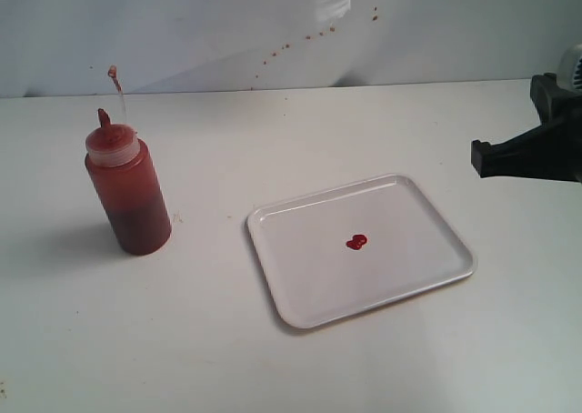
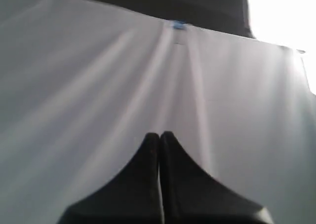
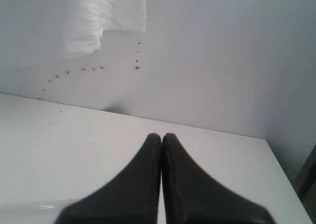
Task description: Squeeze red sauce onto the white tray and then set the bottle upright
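Observation:
The bottle (image 1: 128, 193) stands upright on the left of the table, its red nozzle and tethered tip cap pointing up. To its right lies the white tray (image 1: 414, 215), with the red sauce (image 1: 356, 242) as a small two-drop blob near its middle. My right gripper (image 1: 479, 156) hangs at the right edge of the exterior view, above the table and clear of the tray. In its wrist view the right gripper (image 3: 162, 136) is shut on nothing, facing the back wall. My left gripper (image 2: 160, 134) is shut and empty, seen only in its wrist view against a white surface.
Small red specks (image 1: 305, 38) dot the white back wall (image 1: 436, 22). The white table (image 1: 136, 340) stretches round the bottle and tray. Its far edge meets the wall (image 3: 212, 61) in the right wrist view.

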Motion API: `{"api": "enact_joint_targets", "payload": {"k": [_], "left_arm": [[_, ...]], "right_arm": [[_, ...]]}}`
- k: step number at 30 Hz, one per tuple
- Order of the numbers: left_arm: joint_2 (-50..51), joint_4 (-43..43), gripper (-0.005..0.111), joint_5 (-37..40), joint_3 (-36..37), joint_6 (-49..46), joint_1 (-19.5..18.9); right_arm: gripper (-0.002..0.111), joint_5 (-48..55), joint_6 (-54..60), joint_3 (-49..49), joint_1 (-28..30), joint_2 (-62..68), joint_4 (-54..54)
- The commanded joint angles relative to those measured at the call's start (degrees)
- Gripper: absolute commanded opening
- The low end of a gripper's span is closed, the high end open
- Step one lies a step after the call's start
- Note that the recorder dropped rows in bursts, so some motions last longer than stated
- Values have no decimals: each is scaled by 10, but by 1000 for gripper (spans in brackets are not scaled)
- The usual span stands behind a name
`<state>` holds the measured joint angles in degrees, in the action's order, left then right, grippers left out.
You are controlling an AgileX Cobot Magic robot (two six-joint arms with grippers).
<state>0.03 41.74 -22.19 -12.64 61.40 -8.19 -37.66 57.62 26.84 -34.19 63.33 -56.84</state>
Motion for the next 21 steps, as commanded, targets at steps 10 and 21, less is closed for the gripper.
{"api": "enact_joint_targets", "payload": {"k": [10,21], "left_arm": [[0,-325,0,341,126,-543,58],[0,-384,0,390,126,-648,65]], "right_arm": [[0,-6,-2,-3,4,-4,-1],[0,-6,-2,-3,4,-4,-1]]}}
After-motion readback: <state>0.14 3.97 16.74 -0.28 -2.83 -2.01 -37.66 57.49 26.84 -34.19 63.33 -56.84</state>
